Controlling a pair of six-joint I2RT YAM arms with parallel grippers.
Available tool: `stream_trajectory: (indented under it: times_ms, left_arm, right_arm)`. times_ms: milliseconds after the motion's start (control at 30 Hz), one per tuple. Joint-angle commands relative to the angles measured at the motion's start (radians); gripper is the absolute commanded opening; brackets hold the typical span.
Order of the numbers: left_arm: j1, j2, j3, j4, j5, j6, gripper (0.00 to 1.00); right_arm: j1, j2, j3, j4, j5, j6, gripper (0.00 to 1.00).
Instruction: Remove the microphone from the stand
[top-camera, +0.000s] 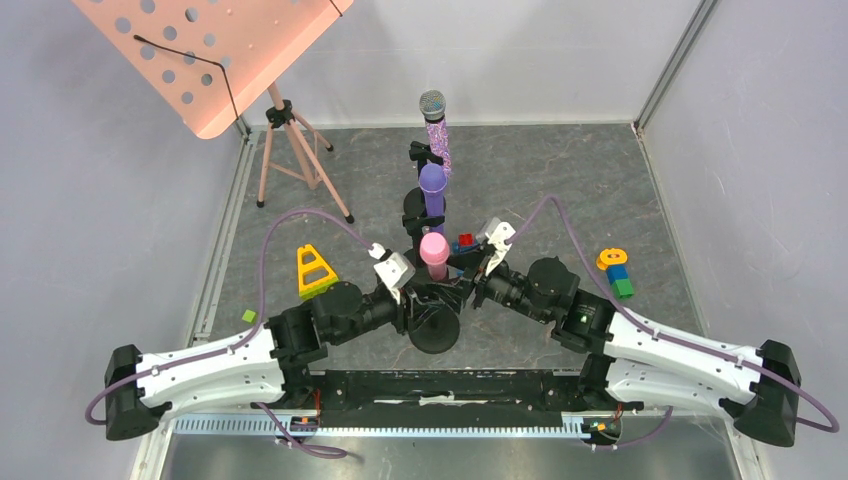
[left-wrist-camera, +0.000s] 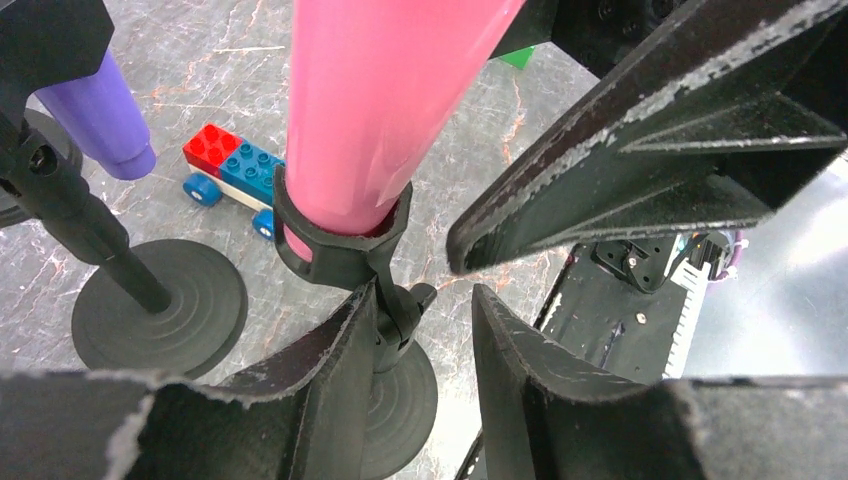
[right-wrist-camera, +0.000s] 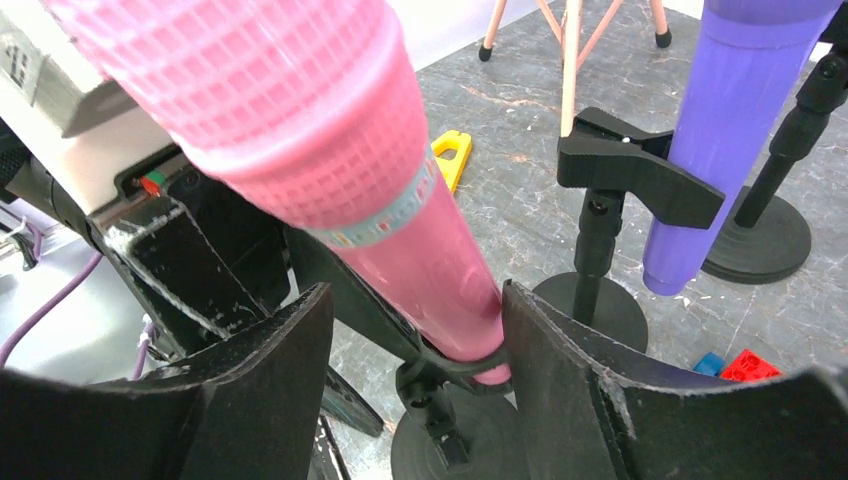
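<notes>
The pink microphone (top-camera: 434, 250) sits in its stand (left-wrist-camera: 340, 255), centre of the overhead frame; the right hand (right-wrist-camera: 415, 295) straddles its body, unclenched; the left hand (left-wrist-camera: 420, 300), also released, brackets the stem (left-wrist-camera: 395, 320); pulling with the stem unclamped risks tipping the stand over.

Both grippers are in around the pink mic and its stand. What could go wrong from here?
1. The pink microphone sits in its clip. If the left gripper, open around the stand, doesn't clamp, pulling may lift or tip it toward the purple microphone.
2. The right gripper straddles a smooth, tapered body, so a weak grip may slip.
3. Both grippers crowd one spot and could collide.
</notes>
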Motion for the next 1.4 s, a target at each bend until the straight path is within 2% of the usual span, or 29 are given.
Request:
stream_trajectory:
  times_ms: [0,300,400,533,667,767,1000,1067,1233,1367]
  left_arm:
    - [-0.004,0.046,-0.007,0.066,-0.007,-0.025,0.46]
    - [-0.004,0.025,-0.042,0.057,-0.040,-0.038,0.46]
    - [-0.003,0.007,-0.059,0.056,-0.049,-0.044,0.54]
    - [-0.004,0.012,-0.056,0.047,-0.043,-0.043,0.56]
    - [-0.004,0.034,-0.050,0.058,-0.049,-0.039,0.57]
    - [-0.004,0.062,-0.042,0.065,-0.060,-0.031,0.56]
    - [-0.004,0.085,-0.058,0.088,-0.112,-0.040,0.55]
    - [-0.003,0.078,-0.069,0.114,-0.124,-0.043,0.53]
    - [-0.003,0.076,-0.074,0.123,-0.124,-0.034,0.31]
    - [-0.003,0.077,-0.084,0.129,-0.101,-0.024,0.19]
  right_arm:
    - [0.014,0.025,0.075,-0.006,0.032,-0.033,0.68]
    - [0.048,0.081,0.113,-0.017,0.117,-0.079,0.68]
    - [0.080,0.103,0.133,-0.025,0.182,-0.117,0.65]
    - [0.104,0.108,0.118,0.026,0.235,-0.142,0.57]
    - [0.130,0.113,0.111,0.053,0.276,-0.166,0.40]
    - [0.160,0.109,0.102,0.066,0.330,-0.167,0.33]
    - [0.287,0.125,0.071,0.131,0.546,-0.166,0.30]
    - [0.322,0.134,0.063,0.156,0.622,-0.167,0.30]
    - [0.350,0.133,0.024,0.227,0.700,-0.146,0.31]
    - [0.350,0.133,0.031,0.219,0.691,-0.154,0.52]
